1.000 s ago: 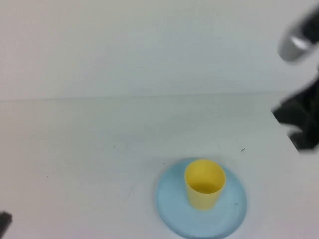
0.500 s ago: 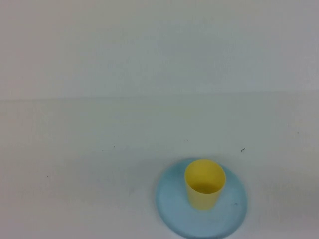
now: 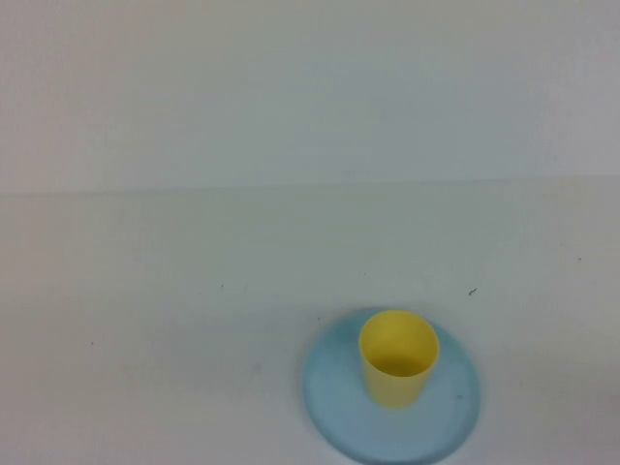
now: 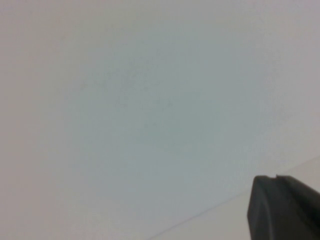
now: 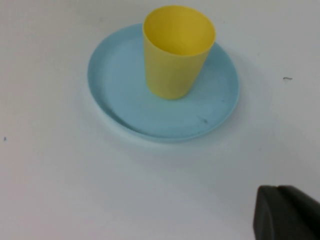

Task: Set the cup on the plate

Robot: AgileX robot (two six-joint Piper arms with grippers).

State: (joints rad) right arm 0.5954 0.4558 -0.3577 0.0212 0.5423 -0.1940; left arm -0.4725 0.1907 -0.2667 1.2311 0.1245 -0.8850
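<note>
Cup stands upright on the plate, empty, near its center. Right gripper hangs apart from the plate; left gripper elsewhere; both shut, holding nothing.

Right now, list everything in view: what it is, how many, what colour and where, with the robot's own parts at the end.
cup: one, yellow, upright with its mouth open, standing on the plate, a little off its middle toward the far side.
plate: one, light blue, flat on the table near the front edge of the high view, right of centre.
table: one, white, under the plate, running back to a white wall.
small dark specks: a few, dark, scattered on the table around the plate.
left gripper: one, black; only a corner shows in the left wrist view, over plain white surface, out of the high view.
right gripper: one, black; only a corner shows in the right wrist view, apart from the plate, out of the high view.
</note>
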